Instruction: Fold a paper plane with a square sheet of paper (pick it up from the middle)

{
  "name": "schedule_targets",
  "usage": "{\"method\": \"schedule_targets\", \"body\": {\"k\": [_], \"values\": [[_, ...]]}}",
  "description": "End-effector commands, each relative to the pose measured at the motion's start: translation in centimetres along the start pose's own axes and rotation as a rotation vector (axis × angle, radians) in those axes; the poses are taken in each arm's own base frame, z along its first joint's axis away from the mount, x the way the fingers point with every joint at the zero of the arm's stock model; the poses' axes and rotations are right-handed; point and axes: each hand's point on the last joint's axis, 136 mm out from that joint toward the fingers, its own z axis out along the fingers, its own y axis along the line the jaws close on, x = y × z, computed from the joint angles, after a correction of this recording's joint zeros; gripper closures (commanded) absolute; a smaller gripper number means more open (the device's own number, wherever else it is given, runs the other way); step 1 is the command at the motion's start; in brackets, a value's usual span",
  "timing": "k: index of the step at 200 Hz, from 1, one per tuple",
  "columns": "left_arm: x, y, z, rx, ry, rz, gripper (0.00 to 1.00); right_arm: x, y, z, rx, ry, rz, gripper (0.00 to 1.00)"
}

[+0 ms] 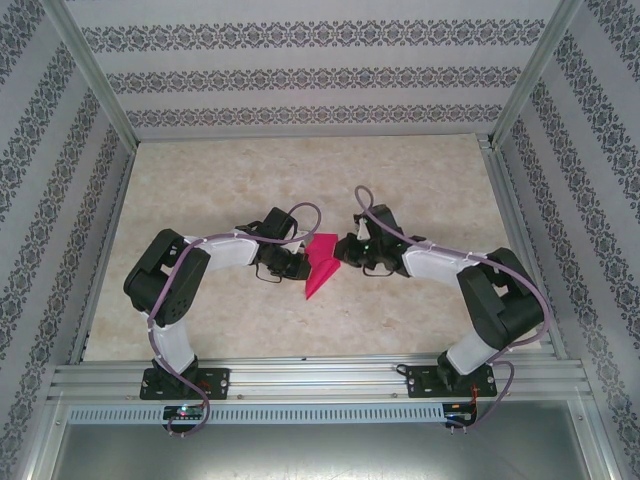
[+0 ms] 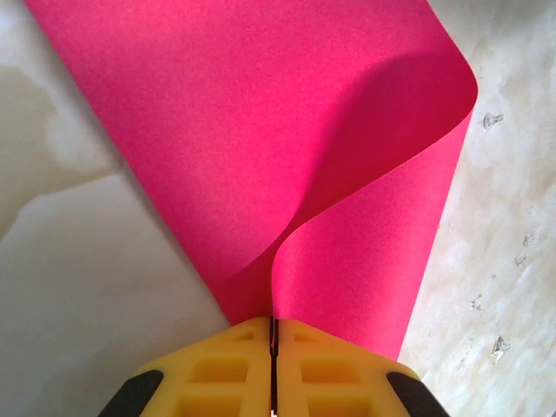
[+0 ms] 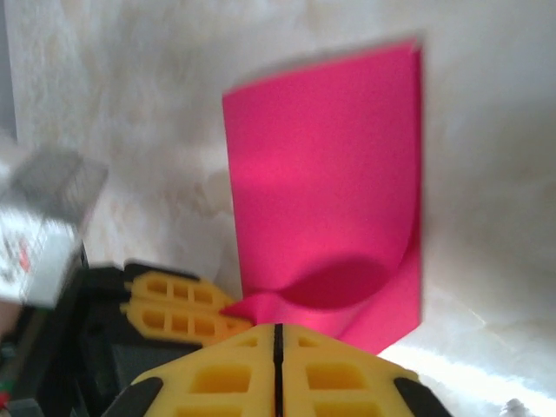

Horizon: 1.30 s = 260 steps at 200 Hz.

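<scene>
Square sheet of paper (image 1: 319, 266): part-folded, curled, around the middle of the table (image 1: 200, 190) | my left gripper (image 2: 274, 328): clamped on its edge | my right gripper (image 3: 278, 330): closed on nothing, beside the sheet

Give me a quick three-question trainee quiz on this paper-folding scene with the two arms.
1. True or false: the thin magenta-pink paper sheet lies completely flat on the marbled table.
2. Multiple choice: the left gripper is A) wide open above the sheet, B) shut on the sheet, C) shut on nothing.
3. In the top view, where does the sheet sit relative to the left gripper and the right gripper?

Key: 1. False, it curls over in a loose bend. 2. B. 3. Between them, with a gripper on each side.
</scene>
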Motion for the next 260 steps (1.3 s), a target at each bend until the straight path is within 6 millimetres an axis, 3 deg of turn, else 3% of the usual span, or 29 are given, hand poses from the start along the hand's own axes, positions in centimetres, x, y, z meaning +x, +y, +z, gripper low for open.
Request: {"method": "schedule_targets", "body": {"k": [1,34,69,109,201,260], "values": [[-0.3,0.0,0.2,0.02,0.009,-0.002,0.9,1.4,2.7,0.4,-0.11,0.009,-0.005,0.94],[-0.2,0.0,0.2,0.018,0.011,0.0,0.9,4.7,3.9,1.8,-0.126,0.06,-0.023,0.95],[-0.4,-0.1,0.1,0.018,0.007,0.006,0.9,7.3,3.7,3.2,-0.11,0.113,-0.03,0.95],[-0.5,-0.2,0.0,0.016,0.008,0.012,0.9,6.6,3.2,2.7,-0.073,0.075,-0.036,0.95],[-0.7,-0.3,0.0,0.015,0.015,0.016,0.9,9.3,3.5,4.0,-0.116,0.162,-0.002,0.96],[0.0,-0.3,0.3,0.031,0.04,0.011,0.9,9.4,2.3,4.1,-0.073,0.152,0.013,0.96]]}}
